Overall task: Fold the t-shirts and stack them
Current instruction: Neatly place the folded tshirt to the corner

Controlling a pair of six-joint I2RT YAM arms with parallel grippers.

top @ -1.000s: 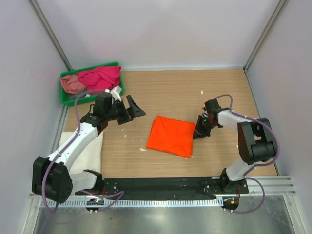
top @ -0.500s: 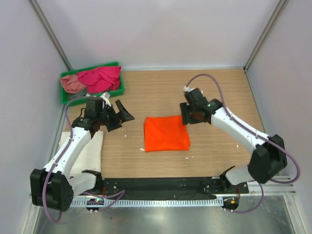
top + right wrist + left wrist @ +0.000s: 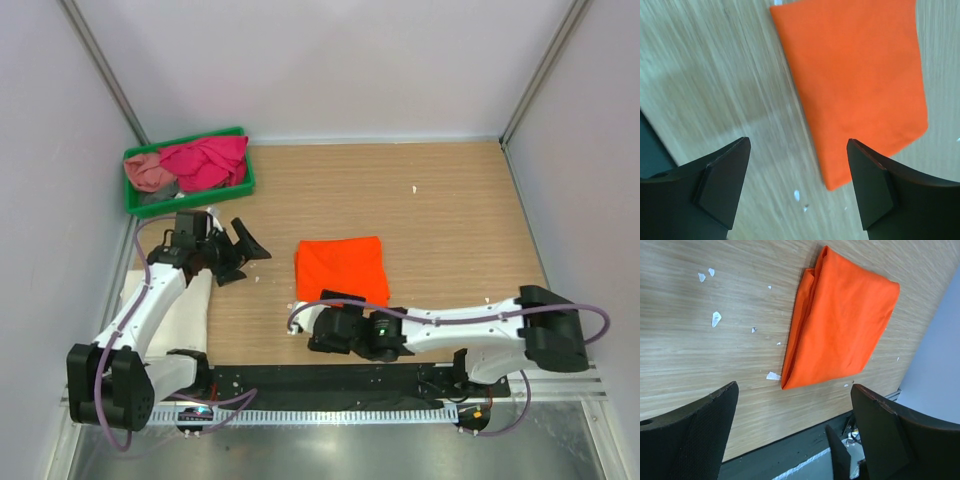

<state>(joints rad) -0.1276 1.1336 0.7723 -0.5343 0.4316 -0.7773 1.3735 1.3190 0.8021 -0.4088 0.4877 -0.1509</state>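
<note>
A folded bright orange t-shirt (image 3: 342,270) lies flat in the middle of the table, apart from both grippers. It also shows in the left wrist view as the orange t-shirt (image 3: 840,330) and in the right wrist view as the orange t-shirt (image 3: 855,75). My left gripper (image 3: 242,258) hovers to its left, open and empty (image 3: 794,390). My right gripper (image 3: 322,322) sits just in front of the shirt's near edge, open with nothing between its fingers (image 3: 799,145). A white t-shirt (image 3: 185,305) lies under the left arm. A magenta t-shirt (image 3: 208,160) and a dusty pink t-shirt (image 3: 147,173) sit crumpled in the tray.
A green plastic tray (image 3: 240,178) stands at the back left corner. Small white scraps (image 3: 716,317) dot the wood left of the orange shirt. The right arm stretches low along the black front rail (image 3: 300,380). Walls close in on three sides.
The right arm swung from the shirt's right side round to its near edge and its jaws opened. The orange shirt shifted left and squared up. The left gripper drew back slightly to the left.
</note>
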